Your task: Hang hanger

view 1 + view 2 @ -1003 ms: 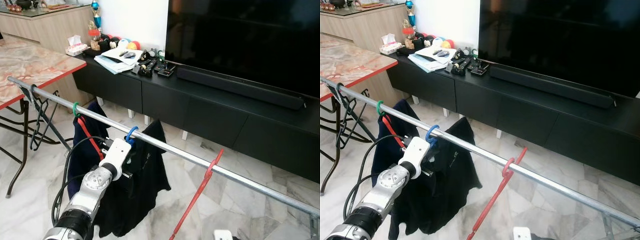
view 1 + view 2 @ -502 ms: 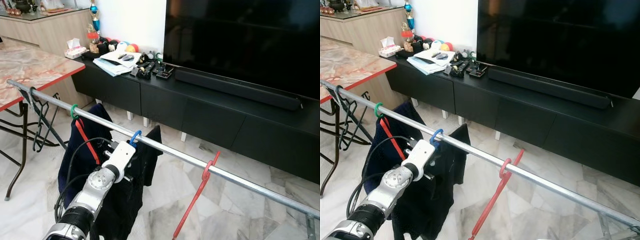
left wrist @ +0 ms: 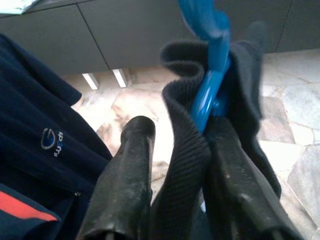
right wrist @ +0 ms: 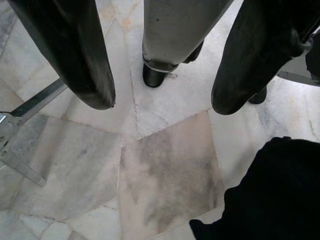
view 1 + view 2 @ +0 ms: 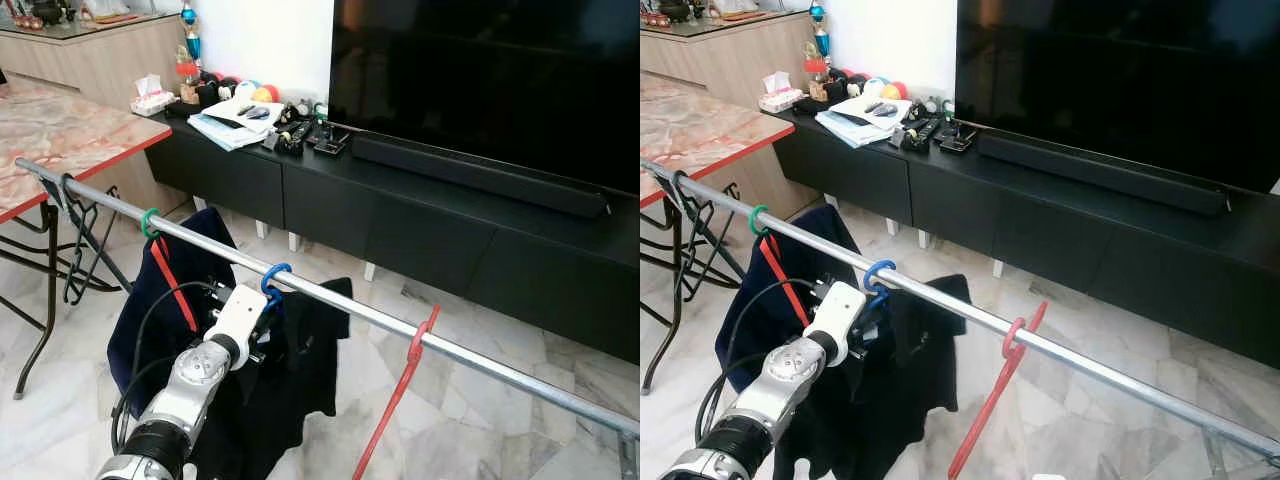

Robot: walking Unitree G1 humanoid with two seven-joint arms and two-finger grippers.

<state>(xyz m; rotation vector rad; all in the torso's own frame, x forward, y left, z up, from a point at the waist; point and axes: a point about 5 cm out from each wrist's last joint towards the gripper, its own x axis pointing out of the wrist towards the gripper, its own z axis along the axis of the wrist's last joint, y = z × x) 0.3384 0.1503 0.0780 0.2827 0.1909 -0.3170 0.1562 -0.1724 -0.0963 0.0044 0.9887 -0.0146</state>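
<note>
Left wrist view — end effector (image 3: 175, 145) around blue hanger (image 3: 209, 75)

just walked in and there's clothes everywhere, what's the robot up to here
The robot is hanging laundry on a metal rail. Its left gripper is open around the collar of a black shirt at the neck of a blue hanger, whose hook is already over the rail. A navy jacket on a green-hooked hanger and a bare red hanger hang either side. The right gripper hangs open above the floor.
</note>
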